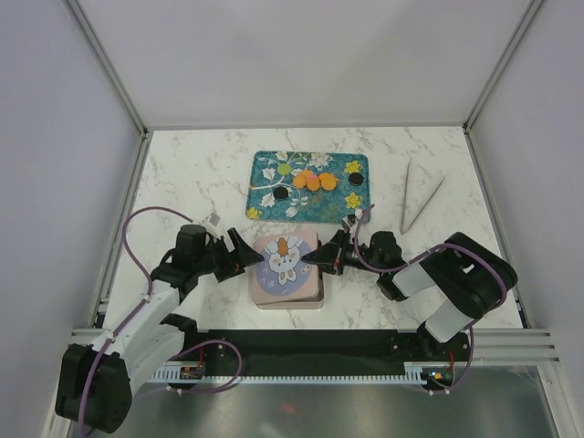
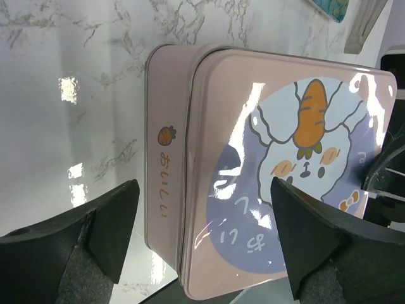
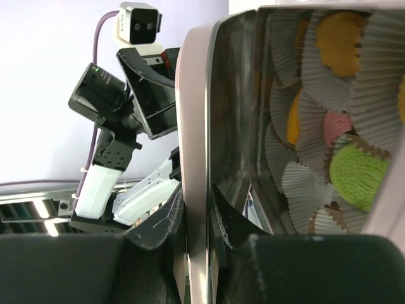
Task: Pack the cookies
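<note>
Several orange cookies (image 1: 313, 181), two black ones (image 1: 282, 193) and a light green one (image 1: 284, 169) lie on the teal tray (image 1: 260, 187). More cookies sit in paper cups inside the pink tin (image 2: 166, 158): green (image 3: 359, 175), pink (image 3: 338, 126), orange (image 3: 342, 31). My right gripper (image 1: 319, 255) (image 3: 196, 209) is shut on the right edge of the rabbit lid (image 1: 285, 265) (image 3: 193, 126), which is tilted up enough to show the inside. My left gripper (image 1: 245, 255) (image 2: 204, 190) is open, its fingers straddling the tin's left end without touching it.
Metal tongs (image 1: 418, 196) lie on the marble table to the right of the tray. White walls close in the table at the left, right and back. The black rail of the arm bases runs along the near edge.
</note>
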Controlling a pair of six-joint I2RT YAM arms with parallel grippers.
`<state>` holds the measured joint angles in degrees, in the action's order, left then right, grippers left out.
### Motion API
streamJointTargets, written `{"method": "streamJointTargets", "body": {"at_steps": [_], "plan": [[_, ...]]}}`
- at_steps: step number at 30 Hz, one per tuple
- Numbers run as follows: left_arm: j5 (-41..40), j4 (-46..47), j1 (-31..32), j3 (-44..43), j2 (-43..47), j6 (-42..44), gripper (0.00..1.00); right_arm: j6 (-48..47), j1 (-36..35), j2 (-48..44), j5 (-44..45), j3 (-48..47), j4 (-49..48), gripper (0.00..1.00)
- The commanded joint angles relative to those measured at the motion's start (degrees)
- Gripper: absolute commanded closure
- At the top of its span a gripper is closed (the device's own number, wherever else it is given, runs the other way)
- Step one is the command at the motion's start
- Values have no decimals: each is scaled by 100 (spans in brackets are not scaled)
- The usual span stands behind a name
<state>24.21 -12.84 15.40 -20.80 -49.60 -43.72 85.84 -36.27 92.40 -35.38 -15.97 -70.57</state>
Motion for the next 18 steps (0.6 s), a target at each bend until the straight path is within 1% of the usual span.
{"method": "streamJointTargets", "body": {"at_steps": [1, 8, 14, 17, 18], "plan": [[85, 370, 86, 49, -93, 154, 8, 143, -29, 199, -92, 41, -1090, 100], [-30, 458, 218, 41, -365, 171, 11, 214, 129, 384, -136, 129, -1433, 100], [-153, 449, 279, 32, -489, 198, 14, 161, 270, 305, -189, 199, -1364, 93], [-232, 405, 314, -3, -585, 233, 14, 108, 305, 305, -215, 234, -1302, 86], [-284, 388, 332, -12, -612, 242, 14, 91, 322, 305, -224, 260, -1302, 85]]}}
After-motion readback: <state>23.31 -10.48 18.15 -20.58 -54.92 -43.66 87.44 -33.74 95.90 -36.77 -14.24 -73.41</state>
